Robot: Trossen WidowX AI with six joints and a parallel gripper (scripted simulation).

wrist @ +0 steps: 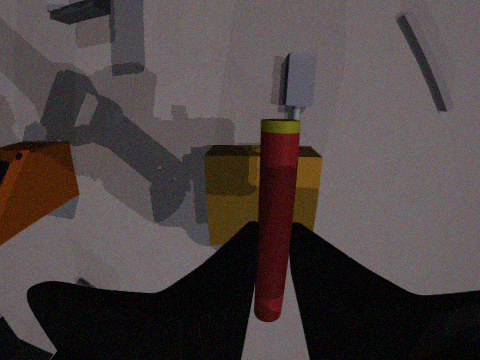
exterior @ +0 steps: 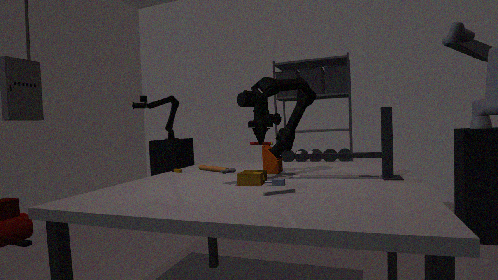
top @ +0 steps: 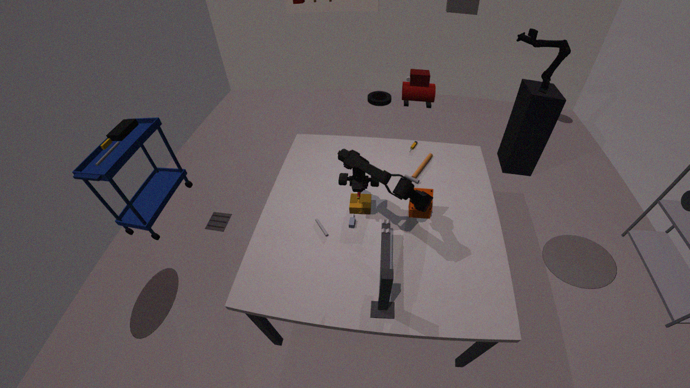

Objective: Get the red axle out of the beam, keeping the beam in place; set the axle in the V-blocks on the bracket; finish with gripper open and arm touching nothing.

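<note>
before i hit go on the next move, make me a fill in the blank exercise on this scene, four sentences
1. The hand is shut on the red ____.
2. The band at one end of it is ____ in colour.
3. The block on the table, below the hand, is ____.
4. The hammer has a head of grey and a handle of ____.

Missing words: axle; yellow; yellow; orange
</note>
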